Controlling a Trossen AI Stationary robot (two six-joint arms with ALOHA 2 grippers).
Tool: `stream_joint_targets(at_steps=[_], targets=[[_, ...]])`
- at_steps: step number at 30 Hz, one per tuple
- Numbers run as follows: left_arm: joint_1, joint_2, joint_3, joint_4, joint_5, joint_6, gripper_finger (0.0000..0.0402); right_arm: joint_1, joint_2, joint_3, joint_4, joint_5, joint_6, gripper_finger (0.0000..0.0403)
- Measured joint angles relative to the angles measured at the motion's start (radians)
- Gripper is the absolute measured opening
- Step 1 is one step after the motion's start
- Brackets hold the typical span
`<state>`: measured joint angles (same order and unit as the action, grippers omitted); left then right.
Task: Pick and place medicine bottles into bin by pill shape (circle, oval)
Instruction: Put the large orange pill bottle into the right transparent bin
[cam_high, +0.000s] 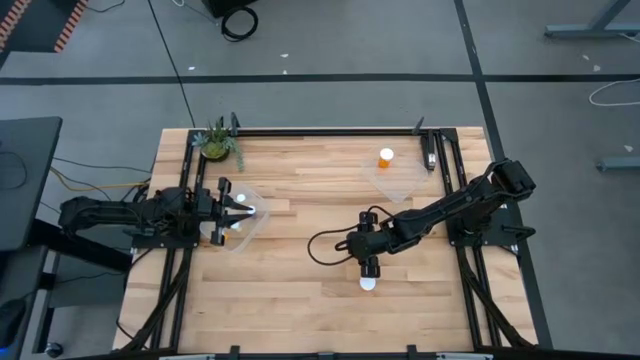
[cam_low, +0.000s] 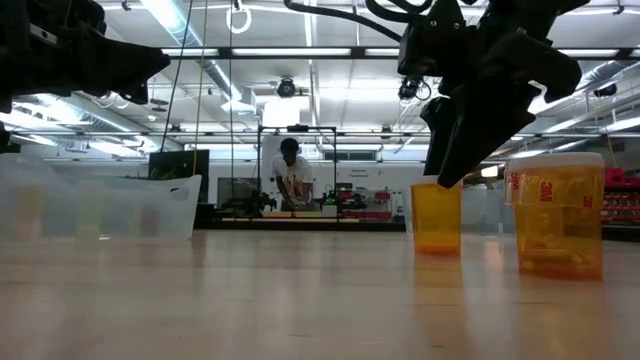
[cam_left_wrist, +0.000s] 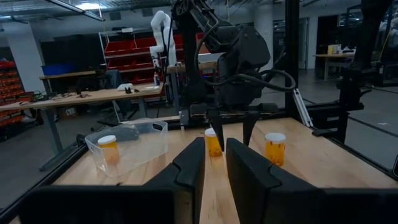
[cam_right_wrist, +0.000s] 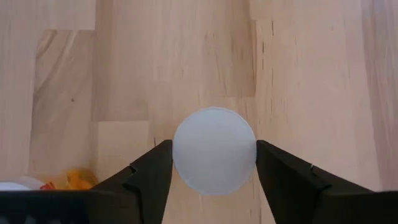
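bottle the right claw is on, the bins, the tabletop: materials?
Bottle: looks like translucent amber plastic, light passes through; cap matte white, likely plastic. Bins: clear, thin-walled plastic, contents visible. Tabletop: light wood, jointed strips with visible grain, low-sheen finish.

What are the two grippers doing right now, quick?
Left gripper: slightly open, holding nothing, by the bin.
Right gripper: closing on a medicine bottle, fingers against its white cap.
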<state>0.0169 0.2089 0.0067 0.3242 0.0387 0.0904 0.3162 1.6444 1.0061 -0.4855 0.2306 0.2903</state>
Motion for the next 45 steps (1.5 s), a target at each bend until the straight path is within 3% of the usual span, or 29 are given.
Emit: stream_joint_targets(at_steps=[9,18,29,37,45], targets=[[0.0,0.0,0.0,0.0,0.0,0.0,0.0082,-0.008,-0.009,0.0,-0.029,0.006,-0.008,0.0215],[0.0,0.0,0.0,0.001,0.0,0.0,0.0074,-0.041,-0.045,0.094,-0.246,0.157,-0.018,0.0215],[0.0,0.0,0.0,0.0,0.0,0.0,0.0082,-0.169,-0.067,0.136,-0.459,0.383,0.023,0.022],[0.0,0.0,0.0,0.003,0.0,0.0,0.0074,-0.269,-0.098,0.136,-0.486,0.516,0.027,0.022],[0.0,0.0,0.0,0.001,0.0,0.0,0.008,-0.391,-0.101,0.121,-0.475,0.521,-0.017,0.022]])
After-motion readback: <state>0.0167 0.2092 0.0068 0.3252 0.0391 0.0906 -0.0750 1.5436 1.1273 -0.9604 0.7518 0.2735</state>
